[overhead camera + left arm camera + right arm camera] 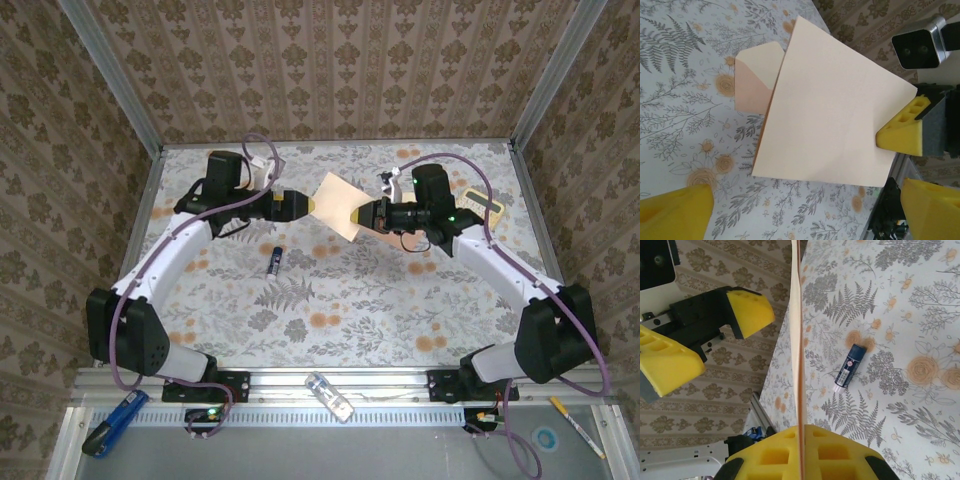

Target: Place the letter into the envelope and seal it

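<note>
You're seeing right gripper (362, 213) clamping the letter (338, 203) by the middle of an edge, above the table (400, 320); left gripper (309, 204) is gaping beside it; envelope (752, 82) is lying underneath.

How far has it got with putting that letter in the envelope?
Done: the letter is off the table, pinched at the middle of one edge by the shut right gripper. In hand: the left gripper is open at the sheet's opposite edge, perhaps for a second grip. Left: the envelope lies on the table without the letter, so inserting and sealing both remain.
</note>
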Controlling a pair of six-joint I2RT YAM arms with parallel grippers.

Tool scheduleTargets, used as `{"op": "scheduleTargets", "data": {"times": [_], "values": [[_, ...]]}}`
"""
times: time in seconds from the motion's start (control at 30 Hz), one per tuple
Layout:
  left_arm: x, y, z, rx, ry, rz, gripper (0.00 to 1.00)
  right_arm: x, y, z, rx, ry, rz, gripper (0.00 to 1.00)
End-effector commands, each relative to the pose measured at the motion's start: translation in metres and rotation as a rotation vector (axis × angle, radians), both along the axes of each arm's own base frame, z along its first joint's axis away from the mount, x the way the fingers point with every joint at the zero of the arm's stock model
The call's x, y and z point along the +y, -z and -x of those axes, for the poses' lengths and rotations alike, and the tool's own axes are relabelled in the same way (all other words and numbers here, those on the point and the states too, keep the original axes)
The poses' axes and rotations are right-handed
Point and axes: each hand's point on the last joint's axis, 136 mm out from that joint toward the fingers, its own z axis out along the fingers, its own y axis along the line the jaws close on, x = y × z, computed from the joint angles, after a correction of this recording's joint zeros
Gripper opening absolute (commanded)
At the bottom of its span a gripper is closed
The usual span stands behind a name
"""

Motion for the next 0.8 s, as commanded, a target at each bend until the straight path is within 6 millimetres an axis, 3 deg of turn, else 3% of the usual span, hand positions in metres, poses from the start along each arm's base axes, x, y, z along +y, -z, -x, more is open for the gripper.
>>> {"op": "scheduleTargets", "data": {"times": [0.0, 0.23, 0.37, 0.77], "values": [[-0.009, 0.001, 0.004, -0.007, 0.048, 0.019, 0.96, 0.006, -0.01, -0.003, -0.026, -0.04, -0.04, 0.0], [-0.01, -0.012, 0.002, -0.036, 0.047, 0.021, 0.96, 0.0, 0.008, -0.009, 0.016, -0.002, 0.043, 0.0], [-0.014, -0.016, 0.006, -0.04, 0.06, 0.026, 0.96, 0.003, 0.005, -0.01, 0.013, -0.009, 0.016, 0.0], [-0.028, 0.018, -0.002, 0.01, 0.057, 0.03, 0.96, 0.019, -0.017, 0.001, -0.035, -0.108, -0.093, 0.0]]}}
